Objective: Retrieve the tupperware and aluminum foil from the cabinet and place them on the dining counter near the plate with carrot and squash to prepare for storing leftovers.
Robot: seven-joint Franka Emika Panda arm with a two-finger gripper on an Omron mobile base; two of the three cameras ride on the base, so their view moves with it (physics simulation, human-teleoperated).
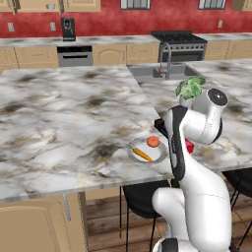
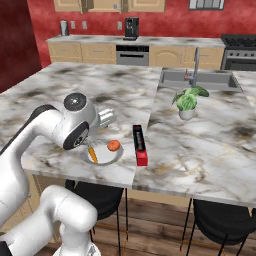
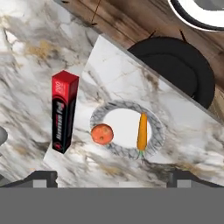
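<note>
Dining counter (image 2: 60, 95): big marble worktop. Everything of interest sits by its near edge, above the black stools (image 3: 175, 65).

Aluminum foil (image 2: 139, 145): long narrow box, black w/ red end, lying flat on the worktop just beside the plate, on the plate's sink-ward side, not touching it as far as I can tell. Long axis runs roughly square to the near edge; red end points at that edge, black end toward the sink (image 2: 197, 80). Prob. light, stiff cardboard, smooth faces so a bit slippery. If it needs moving again, best pinch across the narrow width near mid-length so it doesn't tip.

Plate (image 2: 116, 156): round, marbled rim, close to the near edge. Carrot (image 2: 93, 154) lies on it, tip roughly along the same line as the foil box. A round orange-red piece (image 2: 114, 145), likely the squash, sits on the plate's foil side.

Jaws (image 3: 113, 177): spread wide, holding nothing, hanging above plate and foil. In the right base view the hand (image 2: 106, 118) is over the plate's far side.

Tupperware: can't place it on the worktop.
</note>
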